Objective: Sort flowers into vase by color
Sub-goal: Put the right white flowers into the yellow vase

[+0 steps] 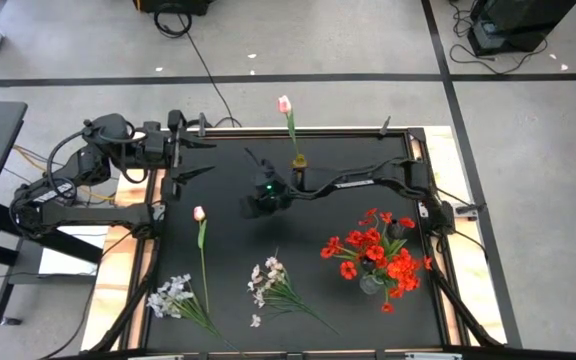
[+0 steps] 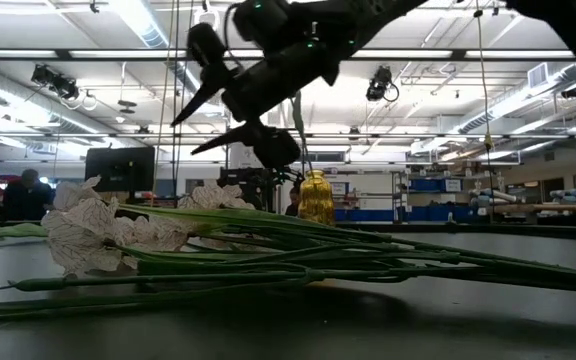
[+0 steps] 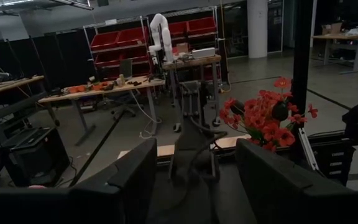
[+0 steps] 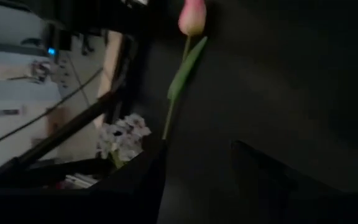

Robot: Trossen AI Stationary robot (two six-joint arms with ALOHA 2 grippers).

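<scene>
One tulip loose: a pink tulip (image 1: 200, 240) lies flat on the black table (image 1: 228, 170), bud toward the far edge, stem running back toward the near edge.
Tulip already placed: a second pink tulip (image 1: 286, 115) stands in the yellow vase (image 1: 298, 160) at the far middle.
Right gripper (image 1: 254, 168): raised over mid-table, fingers apart, nothing between them; its wrist view looks down the loose tulip's stem.
Direction to target: the tulip lies toward the robot's left and nearer the front edge than this gripper.
Left gripper (image 1: 200, 158): parked at the far-left corner, fingers apart and empty.
Nearer arm: the right; it already faces the tulip.
Other flowers: white sprays (image 1: 173, 297) near front, red bunch (image 1: 373, 255) in a vase at right.
</scene>
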